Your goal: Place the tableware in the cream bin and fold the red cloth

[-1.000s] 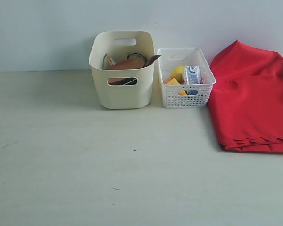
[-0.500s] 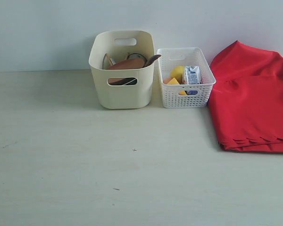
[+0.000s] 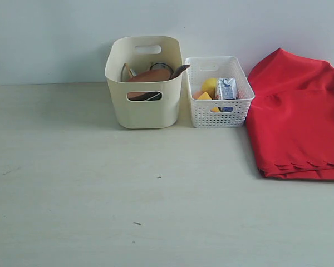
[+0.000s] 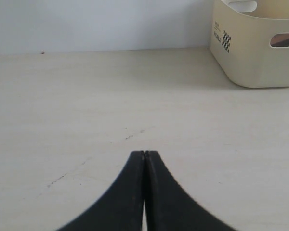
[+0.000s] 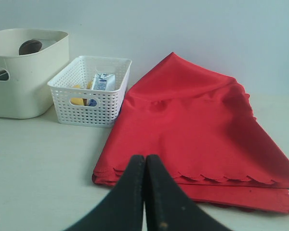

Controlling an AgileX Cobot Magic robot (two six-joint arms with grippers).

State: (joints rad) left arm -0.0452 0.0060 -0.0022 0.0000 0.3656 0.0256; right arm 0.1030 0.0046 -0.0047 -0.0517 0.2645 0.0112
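The cream bin (image 3: 145,83) stands at the back of the table and holds tableware: a brown wooden plate (image 3: 150,75) and a wooden spoon handle (image 3: 180,69) show above its rim. The red cloth (image 3: 298,119) lies folded in layers at the right, its scalloped edge toward the front. My left gripper (image 4: 144,153) is shut and empty over bare table, with the cream bin (image 4: 255,43) some way beyond it. My right gripper (image 5: 145,157) is shut and empty, just short of the red cloth (image 5: 192,120). Neither gripper shows in the exterior view.
A white perforated basket (image 3: 219,92) beside the cream bin holds a lemon (image 3: 209,85), yellow cheese (image 3: 205,96) and a blue milk carton (image 3: 226,89). A pale wall rises behind the table.
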